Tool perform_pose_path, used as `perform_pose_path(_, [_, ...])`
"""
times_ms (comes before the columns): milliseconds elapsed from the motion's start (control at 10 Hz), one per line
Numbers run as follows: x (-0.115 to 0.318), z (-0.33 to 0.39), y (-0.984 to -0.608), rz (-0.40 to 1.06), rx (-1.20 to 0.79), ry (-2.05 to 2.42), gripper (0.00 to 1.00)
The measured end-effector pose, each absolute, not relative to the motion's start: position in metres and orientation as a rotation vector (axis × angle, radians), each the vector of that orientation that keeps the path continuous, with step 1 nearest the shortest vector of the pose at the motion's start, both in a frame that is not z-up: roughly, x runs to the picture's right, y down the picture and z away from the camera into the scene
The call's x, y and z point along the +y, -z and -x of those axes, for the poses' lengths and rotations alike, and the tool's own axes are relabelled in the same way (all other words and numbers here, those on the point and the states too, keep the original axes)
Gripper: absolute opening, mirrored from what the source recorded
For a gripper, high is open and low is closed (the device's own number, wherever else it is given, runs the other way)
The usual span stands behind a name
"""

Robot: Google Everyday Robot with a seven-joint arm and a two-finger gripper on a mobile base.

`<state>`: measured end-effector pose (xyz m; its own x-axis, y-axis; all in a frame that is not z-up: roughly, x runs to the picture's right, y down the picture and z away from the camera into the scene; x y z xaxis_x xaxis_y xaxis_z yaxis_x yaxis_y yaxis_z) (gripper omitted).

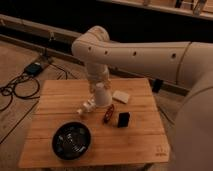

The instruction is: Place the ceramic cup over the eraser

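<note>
The ceramic cup (104,96) is a small white tapered shape hanging at the end of my white arm, over the middle of the wooden table (140,145). My gripper (101,88) is shut on it from above and holds it high above the table top. The eraser (123,119) is a small black block on the table, to the right of the cup and nearer the front. The cup is apart from the eraser, well above it.
A black bowl (72,140) sits at the front left. A white oblong bottle-like item (86,108) lies left of the cup. A flat white piece (121,96) and a slim red-and-dark object (108,114) lie close by. Cables (20,87) run on the floor to the left.
</note>
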<state>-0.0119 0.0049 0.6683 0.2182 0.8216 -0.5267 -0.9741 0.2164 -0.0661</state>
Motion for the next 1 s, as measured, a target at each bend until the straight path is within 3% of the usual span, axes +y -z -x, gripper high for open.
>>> perform_pose_path(600, [0.054, -0.057, -0.643, 0.407, 0.464, -1.434, 0.0])
perform_pose_path(1000, [0.068, -0.077, -0.652, 0.395, 0.458, -1.465, 0.0])
